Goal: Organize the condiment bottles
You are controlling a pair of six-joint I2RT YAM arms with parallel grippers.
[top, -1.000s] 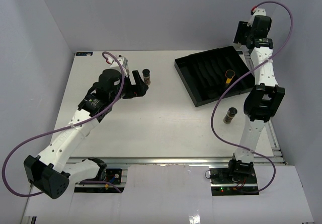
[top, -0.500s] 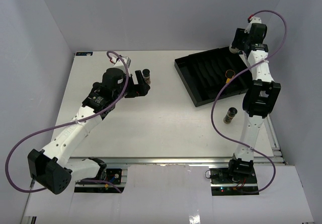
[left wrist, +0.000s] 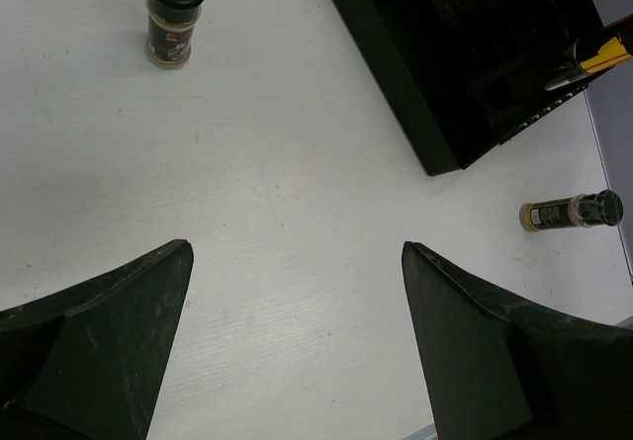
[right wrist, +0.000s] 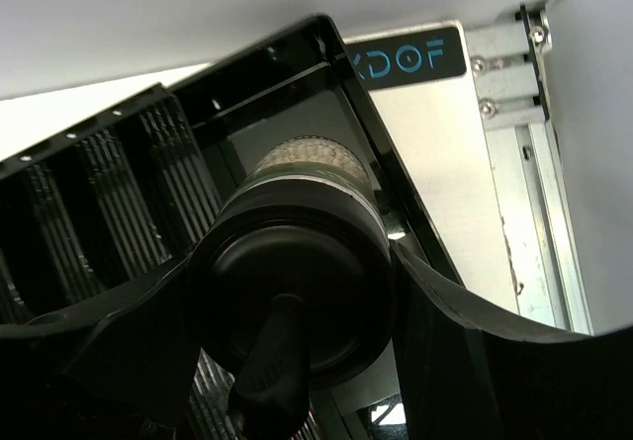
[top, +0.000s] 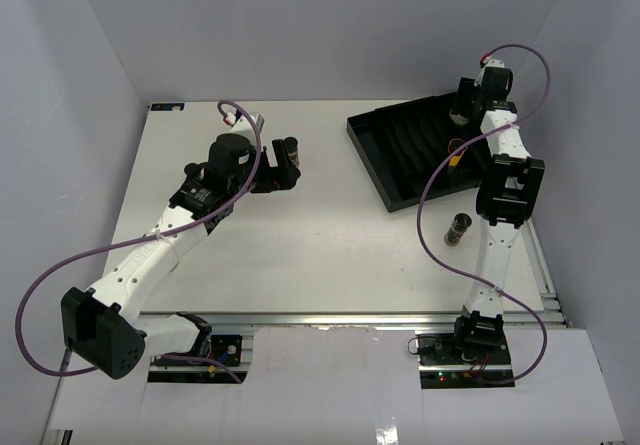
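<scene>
White tabletop (top: 300,255), grey walls. I note the right gripper (right wrist: 287,311) has come down from above to the far right corner of the black slotted plastic tray (top: 368,160), clamped on a black-capped clear jar of whitish spice (right wrist: 312,178); placement looks close. The left gripper (left wrist: 297,252), jaws wide apart and empty, has edged toward the upright dark-brown jar (top: 291,151). A dark-capped jar standing upright sits just near of the tray, unmoved.

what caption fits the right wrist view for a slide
Right hand clamped on a clear black-capped cylindrical spice jar over a corner of the black slotted tray
</scene>
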